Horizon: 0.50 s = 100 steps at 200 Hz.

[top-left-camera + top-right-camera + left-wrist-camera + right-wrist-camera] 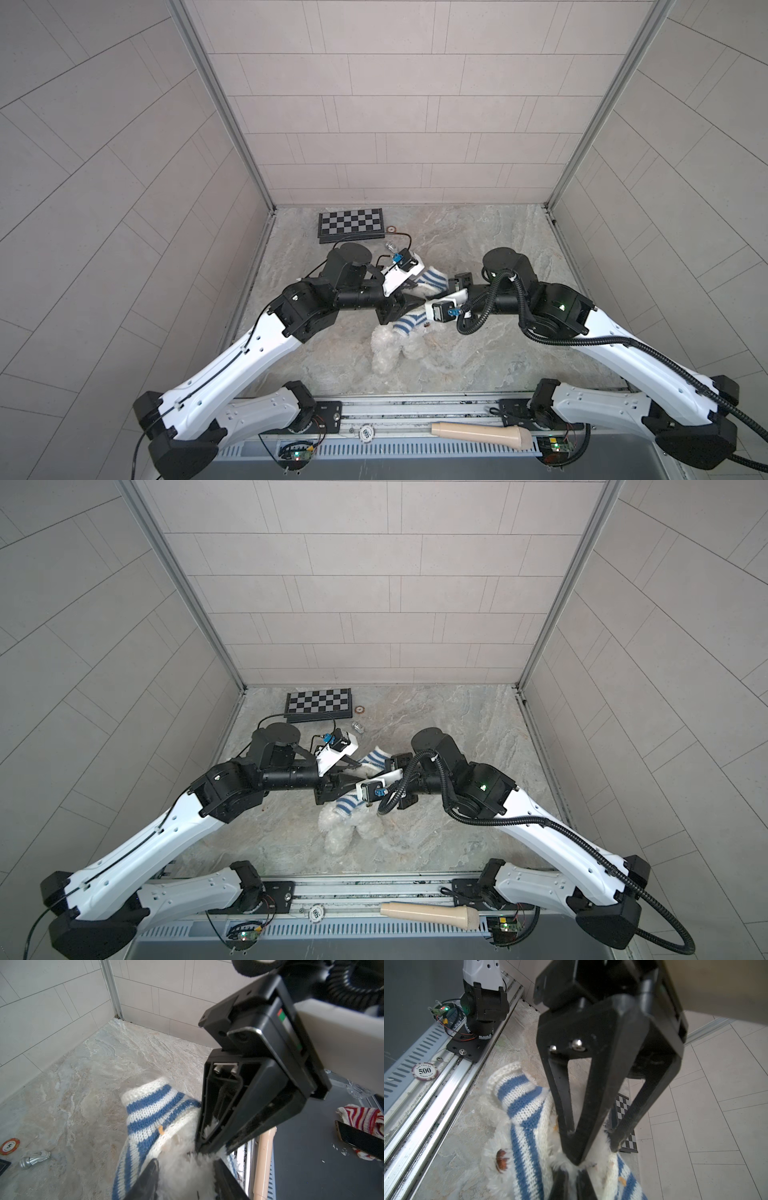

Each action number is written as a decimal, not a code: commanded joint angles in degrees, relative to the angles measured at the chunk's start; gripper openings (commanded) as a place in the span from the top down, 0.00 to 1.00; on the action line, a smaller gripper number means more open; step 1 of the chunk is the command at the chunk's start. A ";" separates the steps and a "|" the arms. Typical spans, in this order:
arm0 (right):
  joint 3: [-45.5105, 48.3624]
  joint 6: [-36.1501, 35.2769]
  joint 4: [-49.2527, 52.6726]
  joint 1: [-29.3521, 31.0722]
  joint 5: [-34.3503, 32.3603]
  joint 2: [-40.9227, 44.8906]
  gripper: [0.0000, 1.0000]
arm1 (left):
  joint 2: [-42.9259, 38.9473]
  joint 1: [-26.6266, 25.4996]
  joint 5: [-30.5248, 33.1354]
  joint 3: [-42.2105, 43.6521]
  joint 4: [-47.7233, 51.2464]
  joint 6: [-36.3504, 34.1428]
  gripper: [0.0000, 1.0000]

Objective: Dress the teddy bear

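Teddy bear (388, 353) lies in a bunched striped sweater (149, 1109); right end effector (572, 1180) pinches shut on its fur; left end effector (596, 1153), half open, hold unclear, should catch knit, not fur.

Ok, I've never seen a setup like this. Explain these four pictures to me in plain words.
This is a robot with two jointed arms, each ending in a two-fingered hand. Two pictures look down from overhead and show almost the same view. The other two come from small cameras on each arm's wrist, so they look closely along that arm's hand.

On the marble table lies a fluffy white teddy bear with a blue-and-white striped sweater around part of it. Towards the back wall are a chessboard, a poker chip and a small silver metal piece.

The right hand is shut, pinching the teddy bear's white fur. The left hand has its jaws apart around more fur. Whether it grips yet, I cannot tell.
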<state>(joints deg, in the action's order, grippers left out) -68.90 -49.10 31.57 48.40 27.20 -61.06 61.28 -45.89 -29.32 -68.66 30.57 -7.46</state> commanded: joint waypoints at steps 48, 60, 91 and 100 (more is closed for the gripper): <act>-0.19 0.54 -6.71 1.25 1.05 1.20 1.00 | 2.77 -0.78 2.24 0.63 4.83 -2.62 0.53; -0.10 0.67 -7.05 1.50 1.10 1.08 1.00 | 3.34 -0.78 2.21 0.79 5.11 -2.69 0.54; 0.17 0.74 -7.77 2.54 0.62 0.71 1.00 | 4.35 -0.78 2.86 0.49 5.46 -3.40 0.61; 0.20 0.67 -7.98 2.83 0.13 0.85 1.00 | 4.67 -0.78 2.87 0.31 6.00 -3.92 0.64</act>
<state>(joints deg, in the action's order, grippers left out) -67.59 -48.80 31.90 49.34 23.70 -61.30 63.77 -46.44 -28.88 -68.88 32.80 -9.58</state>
